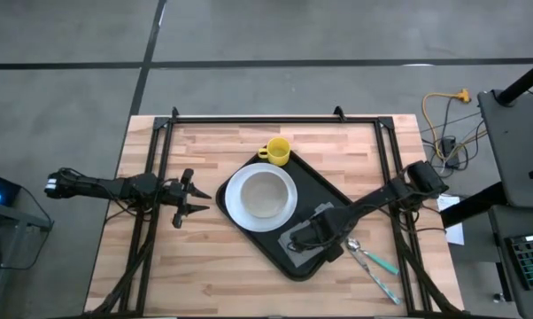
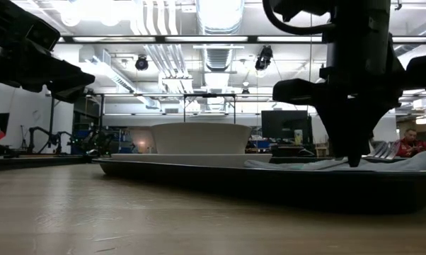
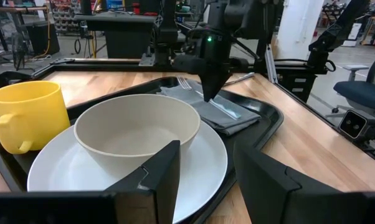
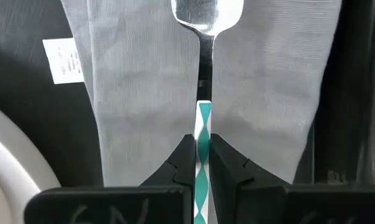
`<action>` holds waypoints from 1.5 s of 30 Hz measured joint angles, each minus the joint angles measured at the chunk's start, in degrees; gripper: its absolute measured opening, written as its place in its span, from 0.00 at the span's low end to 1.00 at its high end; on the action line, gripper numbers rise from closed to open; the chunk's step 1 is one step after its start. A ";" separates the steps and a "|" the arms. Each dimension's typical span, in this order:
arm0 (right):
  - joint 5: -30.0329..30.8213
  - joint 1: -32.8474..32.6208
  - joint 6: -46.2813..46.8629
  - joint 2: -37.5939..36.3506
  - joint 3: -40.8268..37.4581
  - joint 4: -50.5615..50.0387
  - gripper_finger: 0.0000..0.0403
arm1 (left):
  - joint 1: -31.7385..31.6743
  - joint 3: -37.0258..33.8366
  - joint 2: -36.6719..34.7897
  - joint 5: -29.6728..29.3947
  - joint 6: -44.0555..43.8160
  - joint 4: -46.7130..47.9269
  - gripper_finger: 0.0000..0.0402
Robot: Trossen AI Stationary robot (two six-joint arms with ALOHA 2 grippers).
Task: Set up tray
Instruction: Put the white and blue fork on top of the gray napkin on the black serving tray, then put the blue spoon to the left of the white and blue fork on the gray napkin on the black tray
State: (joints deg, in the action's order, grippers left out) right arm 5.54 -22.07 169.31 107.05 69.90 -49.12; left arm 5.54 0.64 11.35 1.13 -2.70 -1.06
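One black tray [image 1: 333, 190] lies mid-table, askew, holding one white plate [image 1: 235, 206] with one bowl [image 1: 265, 194] on it, one yellow mug [image 1: 277, 151] at its far corner and one grey napkin [image 4: 137, 87]. The right gripper [image 4: 202, 152] pinches a teal-handled fork [image 4: 203, 134] over the napkin. Two more utensils [image 1: 373, 261] lie beside the tray's near corner. The left gripper [image 1: 192, 197] waits open, empty, near the table's left edge.

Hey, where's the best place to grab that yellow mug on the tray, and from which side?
Probably the rim wall of the yellow mug, coming straight down with one finger inside. It stands upright and open, and the plate sits close beside it, so a sideways approach looks tight.
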 joint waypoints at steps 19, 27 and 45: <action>0.44 0.33 -0.44 0.04 -0.54 0.06 0.12 | 0.02 0.00 0.00 -0.02 0.00 0.02 0.34; 0.46 0.40 -0.44 0.04 -0.61 0.00 0.20 | 0.02 0.00 0.00 -0.02 0.00 0.01 0.34; 0.46 -1.11 -14.71 -1.82 -0.19 0.02 0.18 | 0.02 0.00 -0.02 0.00 0.00 0.00 0.34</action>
State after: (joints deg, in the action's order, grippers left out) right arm 6.00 -23.18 154.60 105.23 69.71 -49.10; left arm 5.56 0.64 11.33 1.12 -2.70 -1.06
